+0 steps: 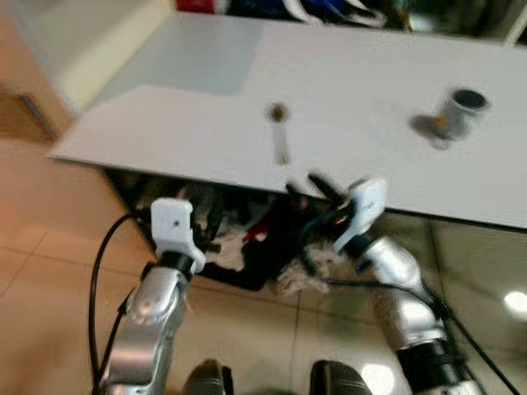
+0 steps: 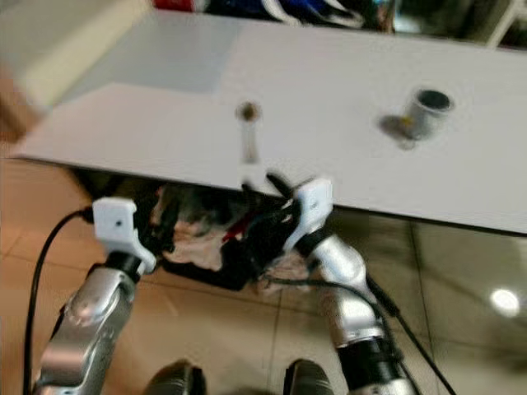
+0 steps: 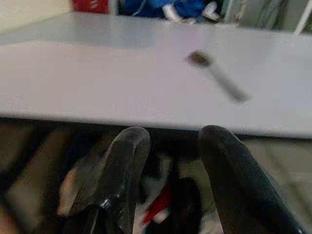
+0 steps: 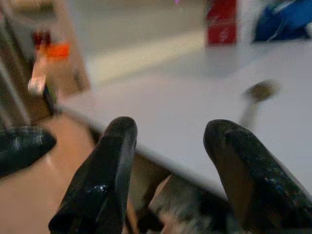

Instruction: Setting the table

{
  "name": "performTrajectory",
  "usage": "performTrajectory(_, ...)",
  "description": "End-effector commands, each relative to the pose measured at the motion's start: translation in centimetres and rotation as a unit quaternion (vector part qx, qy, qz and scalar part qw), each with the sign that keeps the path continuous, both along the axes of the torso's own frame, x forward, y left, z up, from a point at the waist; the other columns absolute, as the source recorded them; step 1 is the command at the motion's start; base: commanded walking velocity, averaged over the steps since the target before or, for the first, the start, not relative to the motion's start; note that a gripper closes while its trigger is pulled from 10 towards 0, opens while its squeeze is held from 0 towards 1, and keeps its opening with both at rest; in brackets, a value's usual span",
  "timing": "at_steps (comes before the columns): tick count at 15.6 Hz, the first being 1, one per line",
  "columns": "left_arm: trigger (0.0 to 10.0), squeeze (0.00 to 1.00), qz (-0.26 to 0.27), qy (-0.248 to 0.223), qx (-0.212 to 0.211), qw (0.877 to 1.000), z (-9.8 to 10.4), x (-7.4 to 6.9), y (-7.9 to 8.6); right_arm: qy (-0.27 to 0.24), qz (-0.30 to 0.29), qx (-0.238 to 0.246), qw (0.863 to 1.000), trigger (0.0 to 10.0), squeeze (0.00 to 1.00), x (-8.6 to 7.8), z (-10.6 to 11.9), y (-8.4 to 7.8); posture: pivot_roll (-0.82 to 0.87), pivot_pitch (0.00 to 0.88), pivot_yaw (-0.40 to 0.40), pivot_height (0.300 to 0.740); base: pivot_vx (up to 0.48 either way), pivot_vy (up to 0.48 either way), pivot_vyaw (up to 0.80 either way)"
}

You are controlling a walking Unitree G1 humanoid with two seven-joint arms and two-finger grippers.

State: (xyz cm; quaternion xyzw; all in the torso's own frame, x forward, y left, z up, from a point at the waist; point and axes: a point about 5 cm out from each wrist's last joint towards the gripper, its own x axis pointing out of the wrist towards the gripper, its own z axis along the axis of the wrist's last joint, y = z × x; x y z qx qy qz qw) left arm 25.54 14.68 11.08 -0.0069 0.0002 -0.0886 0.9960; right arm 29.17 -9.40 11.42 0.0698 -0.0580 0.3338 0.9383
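The white table (image 1: 189, 123) held little: a spoon (image 1: 280, 132) lay near its near edge, middle, and a small grey cup (image 1: 461, 111) stood well apart to the far right. That looked like an early stage of the setting, with plates and the rest yet to come.

The left gripper (image 3: 168, 161) hung below the near edge, its fingers apart and empty. The right gripper (image 4: 170, 161) sat just at the edge, near the spoon, likewise spread and empty.

A red box (image 4: 222, 22) stood at the far side; no writing could be read.
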Motion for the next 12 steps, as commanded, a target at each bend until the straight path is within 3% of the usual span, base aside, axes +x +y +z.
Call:
performTrajectory(1,10.0,0.0,0.0,0.028,0.003,1.0,-1.6,-0.3,0.1,0.013,-0.008,-0.04,0.999,10.0,0.0,-0.2,-1.8,-0.6,-0.03,0.117,0.023,0.74,0.0,0.48,0.0)
performTrajectory(5,10.0,0.0,0.001,0.07,0.006,0.998,-4.4,-0.7,0.5,0.057,-0.036,-0.073,0.995,10.0,0.0,-0.5,-4.6,-2.1,-0.02,0.112,0.026,0.74,0.0,0.48,0.0)
performTrajectory(10,10.0,0.0,-0.004,0.047,-0.005,0.999,-3.7,-0.3,0.1,0.024,-0.027,-0.053,0.998,10.0,0.0,0.4,-2.9,-0.5,-0.02,0.112,0.027,0.74,0.0,0.48,0.0)
performTrajectory(12,10.0,0.0,-0.01,0.028,-0.014,0.999,-2.8,0.0,-0.4,0.005,0.0,-0.045,0.999,10.0,0.0,0.5,-1.9,0.2,-0.02,0.112,0.023,0.74,0.0,0.48,0.61)
